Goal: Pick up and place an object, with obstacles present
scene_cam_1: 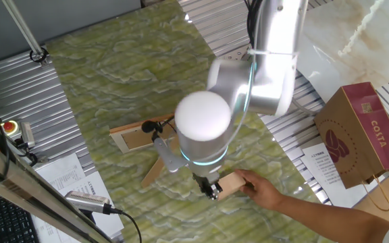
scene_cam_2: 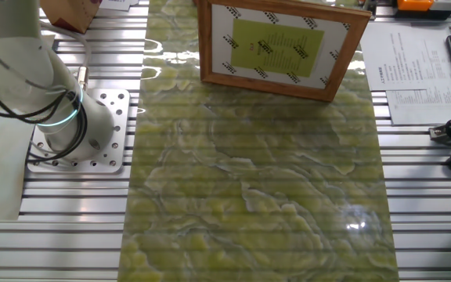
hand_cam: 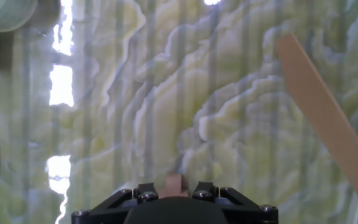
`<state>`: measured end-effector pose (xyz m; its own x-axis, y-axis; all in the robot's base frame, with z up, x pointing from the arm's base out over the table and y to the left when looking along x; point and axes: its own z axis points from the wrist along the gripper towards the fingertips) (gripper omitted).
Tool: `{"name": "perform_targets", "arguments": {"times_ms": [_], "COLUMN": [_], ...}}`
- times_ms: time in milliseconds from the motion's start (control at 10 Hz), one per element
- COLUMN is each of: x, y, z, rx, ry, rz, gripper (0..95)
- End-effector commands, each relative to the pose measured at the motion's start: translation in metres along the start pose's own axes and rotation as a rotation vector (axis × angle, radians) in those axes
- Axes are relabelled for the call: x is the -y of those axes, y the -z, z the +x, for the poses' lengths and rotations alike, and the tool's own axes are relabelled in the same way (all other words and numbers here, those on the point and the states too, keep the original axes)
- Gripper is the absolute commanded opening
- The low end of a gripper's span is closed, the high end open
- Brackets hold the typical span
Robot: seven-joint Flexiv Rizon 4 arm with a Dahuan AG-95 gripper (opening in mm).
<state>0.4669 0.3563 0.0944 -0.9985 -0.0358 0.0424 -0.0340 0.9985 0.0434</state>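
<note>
The obstacle is a light wooden picture frame. One fixed view shows its back (scene_cam_1: 137, 138) and its long flat prop leg (scene_cam_1: 155, 169). The other fixed view shows it upright at the far table edge (scene_cam_2: 276, 47). The leg crosses the right of the hand view (hand_cam: 322, 118). My gripper (scene_cam_1: 211, 191) hangs low over the green marbled table (scene_cam_1: 113, 74), right of the leg. A person's hand (scene_cam_1: 262, 192) holds a small wooden block (scene_cam_1: 231, 183) against the gripper's tip. In the hand view the jaws stand apart, with a blurred tan piece (hand_cam: 174, 183) between them.
A brown paper bag (scene_cam_1: 363, 135) stands off the table to the right. Papers (scene_cam_1: 323, 165) lie beside it. A handheld device (scene_cam_1: 86, 200) and cables lie at the left. A green tape roll (hand_cam: 5, 12) shows at the hand view's top left. The arm's base (scene_cam_2: 77, 129) is bolted beside the table.
</note>
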Motion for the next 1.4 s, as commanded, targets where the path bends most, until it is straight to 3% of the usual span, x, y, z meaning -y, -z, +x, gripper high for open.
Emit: {"name": "perform_targets", "arguments": {"times_ms": [100,300,400,800,1100,1400], "x": [0.000,0.000,0.000,0.000,0.001,0.000], "y": [-0.005,-0.005,-0.005,-0.007,-0.042,-0.055], "z": [-0.003,-0.004,-0.004,-0.005,-0.011,-0.012], "rx": [0.010,-0.007,-0.035,-0.047,-0.012,-0.018], "ry": [-0.013,-0.009,0.012,0.034,0.050,0.047], "rz": [0.000,-0.007,-0.010,-0.015,-0.013,-0.020], "gripper": [38.0,38.0,38.0,38.0,38.0,38.0]}}
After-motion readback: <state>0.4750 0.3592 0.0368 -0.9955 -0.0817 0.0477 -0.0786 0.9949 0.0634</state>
